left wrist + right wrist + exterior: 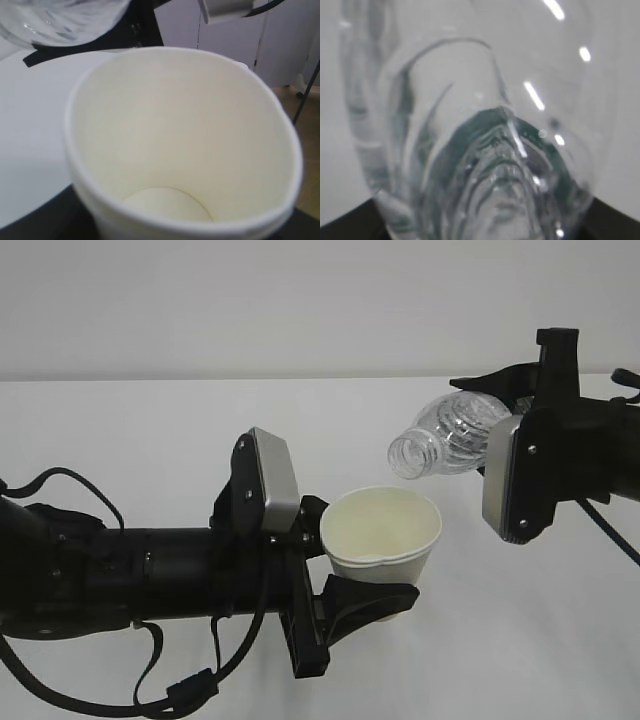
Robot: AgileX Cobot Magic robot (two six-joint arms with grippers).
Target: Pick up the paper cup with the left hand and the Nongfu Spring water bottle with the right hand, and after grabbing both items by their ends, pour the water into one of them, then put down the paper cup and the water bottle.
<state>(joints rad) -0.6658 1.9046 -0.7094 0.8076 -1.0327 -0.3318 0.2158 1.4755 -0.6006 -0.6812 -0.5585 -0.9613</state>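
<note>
The white paper cup (383,537) stands upright in the air, with my left gripper (365,555) around its lower body. In the left wrist view the cup (180,130) fills the frame, and its cream inside looks dry down to the bottom. My right gripper (510,415) is shut on the base end of the clear Nongfu Spring water bottle (452,430). The bottle lies tilted, its open mouth pointing left and slightly down, just above and to the right of the cup's rim. No stream of water shows. In the right wrist view the bottle (485,150) fills the frame.
Both arms hover over a white table (150,440) in front of a plain pale wall. The left arm's loose black cables (170,695) hang at the lower left. In the left wrist view, bare floor and a dark stand leg (305,95) lie beyond the table's edge.
</note>
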